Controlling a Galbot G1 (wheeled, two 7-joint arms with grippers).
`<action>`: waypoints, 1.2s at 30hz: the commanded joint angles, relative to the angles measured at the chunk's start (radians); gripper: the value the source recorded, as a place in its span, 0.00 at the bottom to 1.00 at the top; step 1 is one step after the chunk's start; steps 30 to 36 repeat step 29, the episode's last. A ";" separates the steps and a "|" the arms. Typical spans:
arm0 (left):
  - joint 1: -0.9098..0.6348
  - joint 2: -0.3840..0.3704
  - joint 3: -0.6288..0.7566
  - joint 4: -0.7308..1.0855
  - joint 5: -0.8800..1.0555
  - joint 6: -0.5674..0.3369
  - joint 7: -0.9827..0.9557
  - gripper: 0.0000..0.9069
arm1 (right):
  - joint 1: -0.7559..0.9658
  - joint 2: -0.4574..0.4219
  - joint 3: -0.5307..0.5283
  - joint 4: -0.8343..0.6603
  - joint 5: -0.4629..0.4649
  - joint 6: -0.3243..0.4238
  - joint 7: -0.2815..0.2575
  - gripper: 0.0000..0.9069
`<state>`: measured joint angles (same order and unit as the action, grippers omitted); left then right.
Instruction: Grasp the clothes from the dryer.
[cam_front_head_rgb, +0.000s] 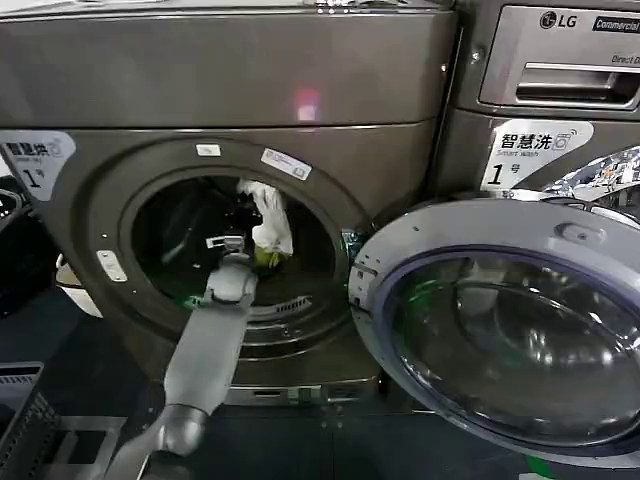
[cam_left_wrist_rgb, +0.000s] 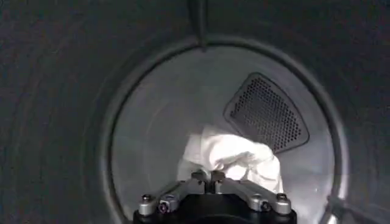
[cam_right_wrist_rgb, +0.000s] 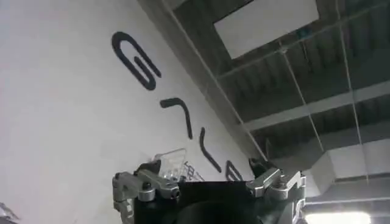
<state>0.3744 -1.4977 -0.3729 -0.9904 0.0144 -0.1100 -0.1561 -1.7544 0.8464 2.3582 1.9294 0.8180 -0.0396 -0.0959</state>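
Observation:
The dryer (cam_front_head_rgb: 250, 80) stands in front of me with its round door (cam_front_head_rgb: 510, 330) swung open to the right. My left arm reaches through the opening, and my left gripper (cam_front_head_rgb: 236, 240) is inside the drum. The clothes (cam_front_head_rgb: 270, 225), a small white and lime-green bundle, hang at the fingertips, lifted off the drum floor. In the left wrist view the fingers (cam_left_wrist_rgb: 200, 177) are pressed together against the white fabric of the clothes (cam_left_wrist_rgb: 234, 158), with the drum's perforated back panel (cam_left_wrist_rgb: 265, 112) behind. My right gripper (cam_right_wrist_rgb: 207, 178) is open, away from the machine, facing a lettered wall and the ceiling.
A silver-grey LG machine (cam_front_head_rgb: 560, 60) stands to the right, behind the open door. A dark basket (cam_front_head_rgb: 20, 420) sits at the lower left on the floor. The door's glass bulges into the space at the front right.

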 joint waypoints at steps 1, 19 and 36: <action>0.014 0.002 -0.003 -0.011 0.003 0.009 0.004 0.00 | -0.002 0.000 0.004 0.001 0.008 0.008 0.006 1.00; 0.004 -0.003 0.008 -0.002 0.001 0.011 0.025 0.00 | -0.004 0.002 0.016 -0.004 0.000 0.005 0.007 1.00; 0.007 -0.003 0.008 0.005 0.002 0.008 0.035 0.00 | -0.002 -0.004 0.013 -0.002 -0.002 0.000 0.001 1.00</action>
